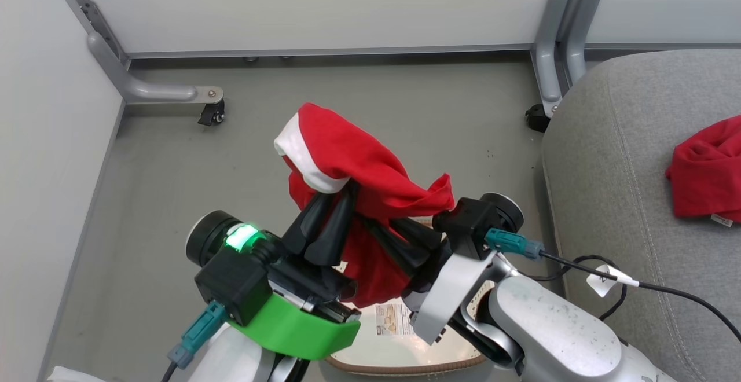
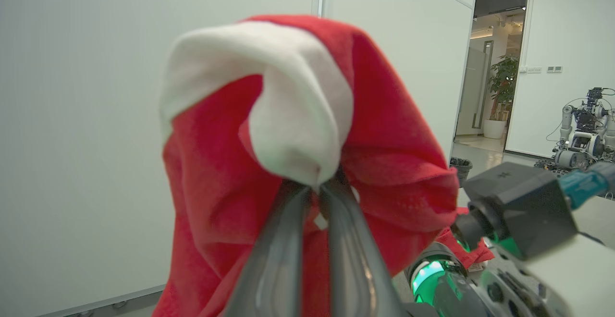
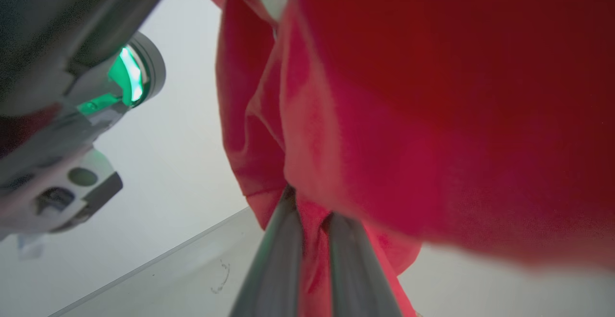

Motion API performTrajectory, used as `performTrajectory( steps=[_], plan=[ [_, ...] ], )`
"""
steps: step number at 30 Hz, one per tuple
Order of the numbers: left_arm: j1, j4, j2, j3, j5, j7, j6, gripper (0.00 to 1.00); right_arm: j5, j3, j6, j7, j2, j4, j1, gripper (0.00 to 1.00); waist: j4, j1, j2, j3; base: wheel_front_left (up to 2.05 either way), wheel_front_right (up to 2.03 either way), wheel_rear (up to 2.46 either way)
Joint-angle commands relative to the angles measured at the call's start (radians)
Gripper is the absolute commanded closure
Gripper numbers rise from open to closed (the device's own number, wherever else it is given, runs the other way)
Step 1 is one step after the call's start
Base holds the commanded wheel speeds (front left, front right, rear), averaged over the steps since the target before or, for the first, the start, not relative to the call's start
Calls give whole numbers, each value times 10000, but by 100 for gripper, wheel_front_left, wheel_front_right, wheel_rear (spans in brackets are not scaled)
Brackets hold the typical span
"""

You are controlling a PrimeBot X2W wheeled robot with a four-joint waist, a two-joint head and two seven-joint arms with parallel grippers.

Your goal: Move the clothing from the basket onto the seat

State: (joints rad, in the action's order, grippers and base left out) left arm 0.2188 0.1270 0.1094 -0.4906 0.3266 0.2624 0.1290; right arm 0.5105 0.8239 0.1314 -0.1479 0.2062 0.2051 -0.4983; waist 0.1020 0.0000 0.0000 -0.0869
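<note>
Grey floor, white partitions behind. Left pincer and right pincer are both clamped shut on one red garment, holding it bunched and clear above the basket, presumably for lowering into it; rightward is the seat, where a second garment lies. Basket label sticker: print too small to read.

**Clearances and obstructions**

Floor: open ahead, walled by partition panels behind and left. Left partition foot, right partition foot jut onto it (the latter just beside the seat). The seat's near cushion is bare; second garment lies far right. Raised garment hangs over the basket.
</note>
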Motion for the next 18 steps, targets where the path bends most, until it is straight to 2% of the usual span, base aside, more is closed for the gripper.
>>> performTrajectory(
  steps=[1, 4, 5, 6, 12, 18],
  plan=[
    [142, -7, 39, -20, 128, 35, 29, 100, 117, 38, -14, -104, 54, 74, -122, 100, -10, 0, 0, 5, 0, 0, 0],
    [120, -74, 68, -34, 93, 35, 29, 100, 180, 41, -14, -237, 83, 170, -219, 100, -17, 0, 0, 21, 0, 0, 0],
    [97, -115, 57, -15, 98, 35, 29, 91, 189, 27, -14, -272, 89, 195, -237, 100, -17, 0, 0, 30, 0, 0, 0],
    [77, -154, 36, 23, 60, 35, 23, 0, 193, -3, -14, -318, 95, 234, -250, 100, -19, 0, 0, 40, 0, 0, 0],
    [-68, -422, 70, -52, -301, 33, -78, 0, 95, -547, -14, -584, 75, 483, -336, 100, -34, 0, 0, 105, 0, 0, 0],
    [-296, -855, 373, -602, -510, -266, -32, 0, -33, -1322, -14, -746, 95, 839, -435, 100, -110, 0, 0, 126, 0, 0, 0]
  ],
)
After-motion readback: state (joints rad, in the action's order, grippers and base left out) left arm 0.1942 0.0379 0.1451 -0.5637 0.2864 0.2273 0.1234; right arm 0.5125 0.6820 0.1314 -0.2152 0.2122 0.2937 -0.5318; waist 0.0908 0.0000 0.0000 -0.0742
